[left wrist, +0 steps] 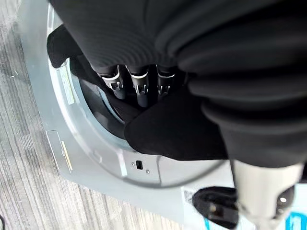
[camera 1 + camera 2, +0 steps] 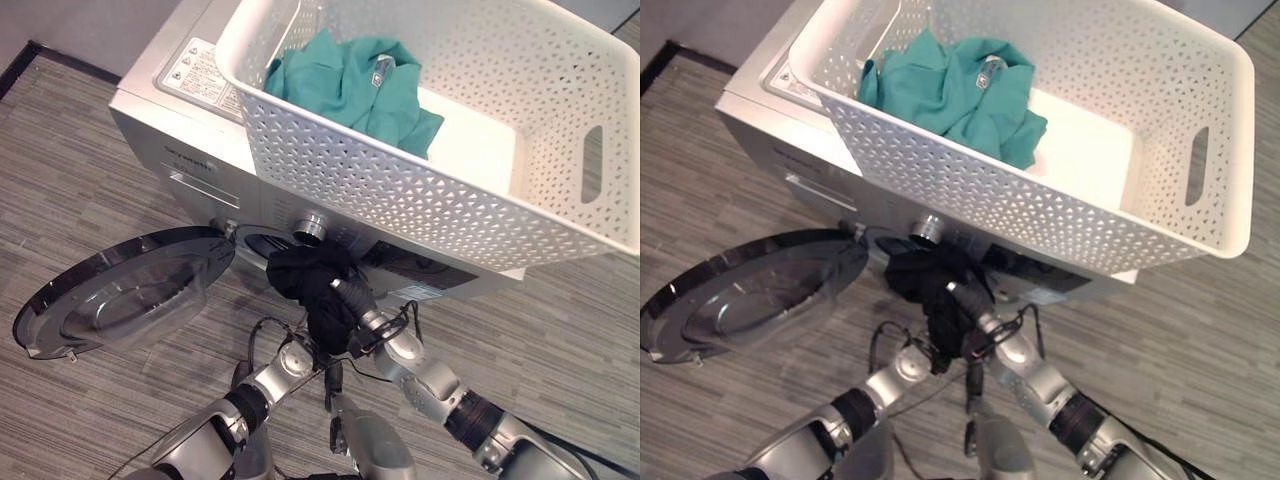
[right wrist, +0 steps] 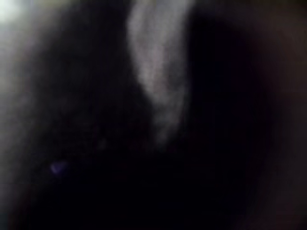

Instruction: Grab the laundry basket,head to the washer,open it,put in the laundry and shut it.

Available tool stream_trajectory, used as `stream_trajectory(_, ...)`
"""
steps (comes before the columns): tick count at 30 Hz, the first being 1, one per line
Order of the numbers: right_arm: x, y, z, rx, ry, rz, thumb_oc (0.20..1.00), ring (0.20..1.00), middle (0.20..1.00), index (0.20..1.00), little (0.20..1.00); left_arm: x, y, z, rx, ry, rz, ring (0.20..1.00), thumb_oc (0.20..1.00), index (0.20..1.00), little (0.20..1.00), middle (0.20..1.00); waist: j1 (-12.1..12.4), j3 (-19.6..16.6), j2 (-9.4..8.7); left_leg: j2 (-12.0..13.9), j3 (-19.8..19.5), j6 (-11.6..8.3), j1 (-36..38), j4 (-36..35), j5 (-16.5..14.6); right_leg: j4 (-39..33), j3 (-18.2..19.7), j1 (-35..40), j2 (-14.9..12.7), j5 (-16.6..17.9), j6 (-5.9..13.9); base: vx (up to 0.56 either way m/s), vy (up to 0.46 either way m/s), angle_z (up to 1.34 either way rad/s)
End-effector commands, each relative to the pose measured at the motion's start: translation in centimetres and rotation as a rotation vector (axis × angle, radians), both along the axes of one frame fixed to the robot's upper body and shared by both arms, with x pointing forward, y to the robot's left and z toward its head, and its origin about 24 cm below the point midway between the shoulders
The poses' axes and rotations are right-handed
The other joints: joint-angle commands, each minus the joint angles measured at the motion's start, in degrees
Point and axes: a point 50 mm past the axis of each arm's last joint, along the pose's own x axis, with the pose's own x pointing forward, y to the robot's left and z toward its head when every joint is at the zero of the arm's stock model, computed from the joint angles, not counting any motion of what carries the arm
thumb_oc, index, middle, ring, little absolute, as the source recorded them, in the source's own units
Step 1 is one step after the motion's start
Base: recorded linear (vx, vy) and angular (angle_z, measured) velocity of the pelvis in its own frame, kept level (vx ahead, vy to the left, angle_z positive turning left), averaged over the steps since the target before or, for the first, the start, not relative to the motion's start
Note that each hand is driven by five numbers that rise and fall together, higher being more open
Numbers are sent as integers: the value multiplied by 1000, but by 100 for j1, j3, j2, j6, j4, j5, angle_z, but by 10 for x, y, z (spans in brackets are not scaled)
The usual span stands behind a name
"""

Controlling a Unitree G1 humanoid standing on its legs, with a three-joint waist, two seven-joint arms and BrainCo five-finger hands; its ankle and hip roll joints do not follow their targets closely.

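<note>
We had the white laundry basket (image 2: 400, 190) sitting on top of the washer (image 2: 180, 150), overhanging its front edge, so we judged the carrying and the walk to the machine as done. The washer door (image 2: 110, 295) hung wide open to the left of the drum opening (image 1: 96, 110), so that step looked finished too.

We were in the middle of loading. A black garment (image 2: 315, 285) was bunched at the mouth of the drum, just below the front edge of the washer top, with part of it inside and part hanging out. Our left hand (image 1: 139, 84) was pushing into that cloth with its fingers (image 1: 137, 86) fairly straight, pressing and not gripping. Our right hand (image 2: 352, 296) was buried in the same bundle from the other side, and we could not tell whether its fingers were closed on the cloth or loose.

A teal garment (image 2: 350, 85) lay in the basket near its back-left corner. By our reckoning, the black piece needed pushing fully in, the teal one moving across, and the door shutting.
</note>
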Motion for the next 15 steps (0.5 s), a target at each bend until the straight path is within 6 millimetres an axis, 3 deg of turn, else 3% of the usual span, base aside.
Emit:
stream_trajectory(1, -8, 23, 36, 179, -104, 64, 200, 200, 200, 200, 200, -10, -30, 2, -119, 6, -5, 1000, 1000, 1000, 1000, 1000, 148, -310, -335, 353, 349, 277, 481, 316, -930, 66, 424, -493, -359, 209, 361, 8, -36, 0)
stream_trajectory(5, -9, 25, 32, 188, -79, 79, 200, 200, 200, 200, 200, -3, -26, 5, -85, -26, 27, 1000, 1000, 1000, 1000, 1000, 141, -350, -385, 411, 371, 259, 537, 252, -915, 67, 414, -481, -316, 203, 352, 14, -35, -2)
stream_trajectory(10, -7, 22, 35, 199, -100, 96, 200, 200, 200, 200, 200, 14, -16, 28, 180, -292, -52, 1000, 1000, 1000, 1000, 1000, 146, -395, -414, 467, 405, 242, 586, 195, -934, 67, 426, -480, -259, 183, 361, 3, -6, 0)
stream_trajectory(12, -7, 19, 35, 200, -105, 91, 200, 200, 200, 200, 200, 14, -12, 29, 212, -315, -56, 1000, 1000, 1000, 1000, 1000, 155, -397, -405, 482, 412, 239, 586, 192, -940, 67, 420, -486, -250, 175, 362, 0, 0, 0)
stream_trajectory(13, -7, 11, 37, 205, -123, 75, 200, 200, 200, 200, 200, 21, 5, 38, 314, -411, -53, 1000, 1000, 1000, 1000, 1000, 174, -409, -396, 521, 429, 228, 577, 195, -950, 64, 410, -501, -226, 150, 373, 0, 0, 0)
stream_trajectory(15, -7, 11, 37, 205, -122, 75, 200, 200, 200, 200, 200, 21, 5, 38, 315, -410, -53, 1000, 1000, 1000, 1000, 1000, 175, -412, -397, 522, 429, 228, 577, 196, -952, 65, 411, -501, -225, 150, 373, 0, 0, 0)
